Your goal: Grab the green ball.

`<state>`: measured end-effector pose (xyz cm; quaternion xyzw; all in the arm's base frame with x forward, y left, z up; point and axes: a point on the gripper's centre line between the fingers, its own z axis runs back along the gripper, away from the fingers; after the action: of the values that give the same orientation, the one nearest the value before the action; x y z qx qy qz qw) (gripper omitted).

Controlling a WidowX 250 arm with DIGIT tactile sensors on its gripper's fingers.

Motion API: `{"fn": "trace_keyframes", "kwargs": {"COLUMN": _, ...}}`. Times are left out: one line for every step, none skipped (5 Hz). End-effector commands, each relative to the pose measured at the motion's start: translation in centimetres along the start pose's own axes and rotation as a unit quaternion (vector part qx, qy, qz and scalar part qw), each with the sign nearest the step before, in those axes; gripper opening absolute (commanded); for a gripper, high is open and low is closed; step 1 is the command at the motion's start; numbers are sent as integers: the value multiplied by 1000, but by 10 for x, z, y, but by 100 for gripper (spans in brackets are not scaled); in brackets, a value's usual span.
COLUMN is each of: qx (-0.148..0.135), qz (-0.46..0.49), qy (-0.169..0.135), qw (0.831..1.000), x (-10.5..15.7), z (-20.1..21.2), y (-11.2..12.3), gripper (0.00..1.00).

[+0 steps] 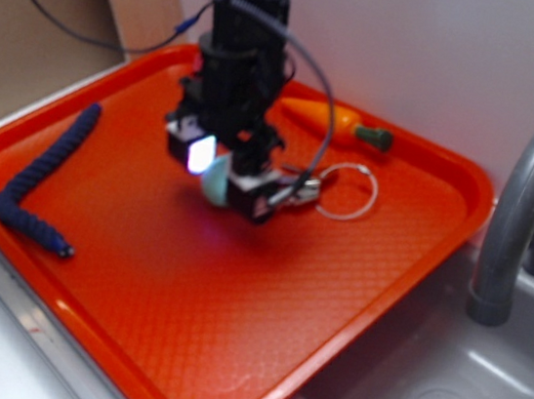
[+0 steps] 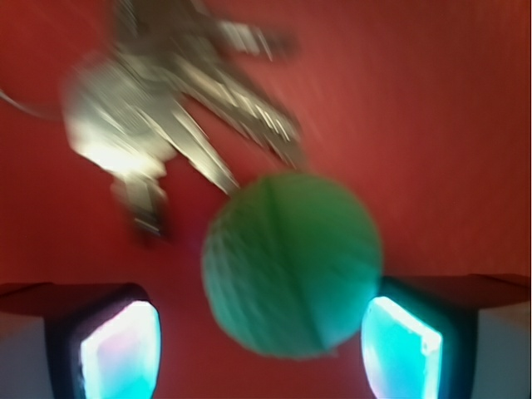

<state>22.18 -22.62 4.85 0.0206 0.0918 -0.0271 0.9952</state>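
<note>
On the orange tray (image 1: 410, 238), I have the gripper (image 1: 219, 176) low with fingers (image 2: 399, 349) apart, green ball (image 2: 291, 264) between them (nearer one pad); closing off-centre could squirt it out; keys (image 2: 166, 125) just beyond could snag; open tray ahead, rims well apart.

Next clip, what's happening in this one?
A WidowX arm's gripper is low over an orange tray, with the green ball between its open fingers. The right pad seems to touch the ball; a gap shows on the left, so it isn't clamped yet. A key bunch lies just beyond, a toy carrot and dark blue rope farther off.
</note>
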Motion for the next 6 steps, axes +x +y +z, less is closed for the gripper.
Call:
{"fn": "trace_keyframes", "kwargs": {"qx": -4, "qz": 22, "qy": 3, "qw": 1000, "x": 8, "z": 6, "y": 6, "gripper": 99}}
{"fn": "trace_keyframes", "kwargs": {"qx": 3, "qz": 21, "qy": 8, "qw": 1000, "x": 11, "z": 4, "y": 4, "gripper": 0}}
{"fn": "trace_keyframes", "kwargs": {"qx": 4, "qz": 19, "qy": 8, "qw": 1000, "x": 12, "z": 5, "y": 3, "gripper": 0}}
{"fn": "trace_keyframes", "kwargs": {"qx": 3, "qz": 14, "qy": -3, "qw": 1000, "x": 8, "z": 16, "y": 1, "gripper": 0}}
{"fn": "trace_keyframes", "kwargs": {"qx": -8, "qz": -7, "qy": -75, "qw": 997, "x": -17, "z": 62, "y": 4, "gripper": 0}}
{"fn": "trace_keyframes", "kwargs": {"qx": -46, "qz": -39, "qy": -110, "qw": 992, "x": -56, "z": 104, "y": 34, "gripper": 0}}
